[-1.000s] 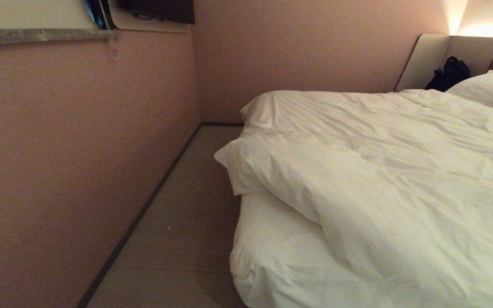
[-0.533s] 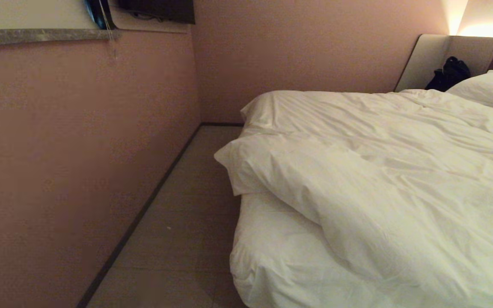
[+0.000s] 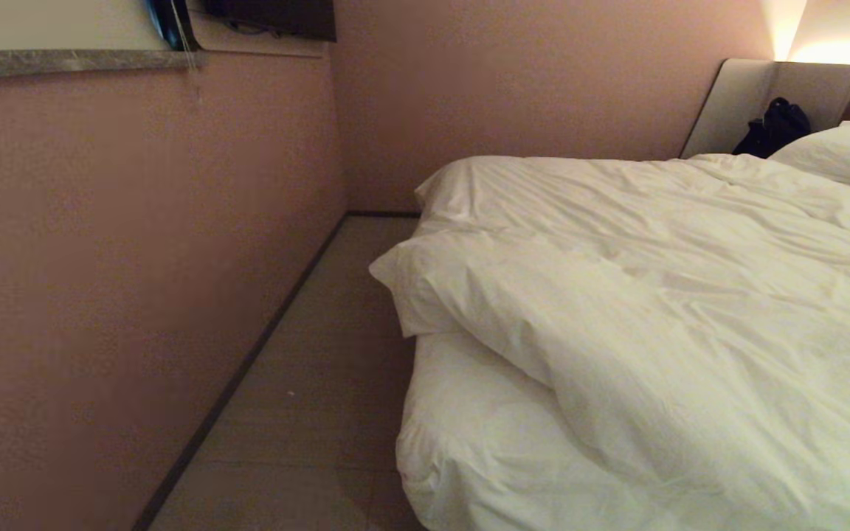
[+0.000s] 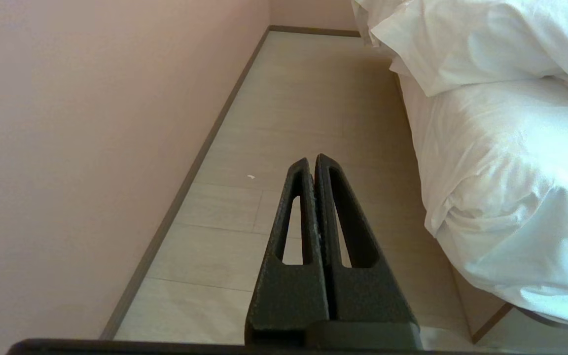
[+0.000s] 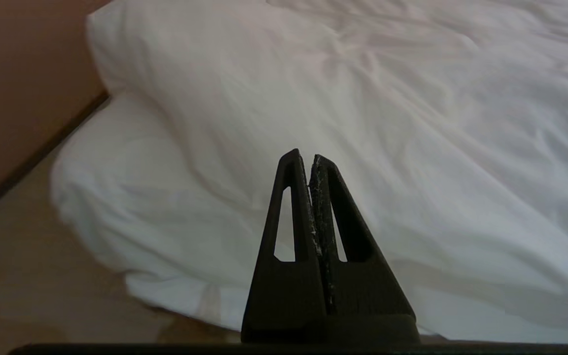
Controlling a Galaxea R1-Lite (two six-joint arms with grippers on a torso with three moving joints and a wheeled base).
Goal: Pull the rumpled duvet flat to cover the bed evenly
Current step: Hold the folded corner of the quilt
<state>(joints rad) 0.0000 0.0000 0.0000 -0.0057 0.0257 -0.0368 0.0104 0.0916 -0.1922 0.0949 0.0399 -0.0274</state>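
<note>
Left black two-finger gripper (image 4: pixel 312 160): fingers pressed together, holding nothing, hanging over pale tiled floor (image 4: pixel 284 123) between pink wall (image 4: pixel 91 148) and bed side, touching nothing.

Right black gripper (image 5: pixel 303 155): fingers together, empty, poised above near left bed corner, clear of fabric.

Puffy wrinkled white duvet (image 3: pixel 654 295): bunched diagonally across wide low bed (image 3: pixel 469 442), folded corner overhanging left edge, near left corner of white-sheeted mattress bare.

White pillow (image 3: pixel 838 155) at far right by padded beige headboard (image 3: pixel 735 103); black bag (image 3: pixel 775 125) beside it.
</note>
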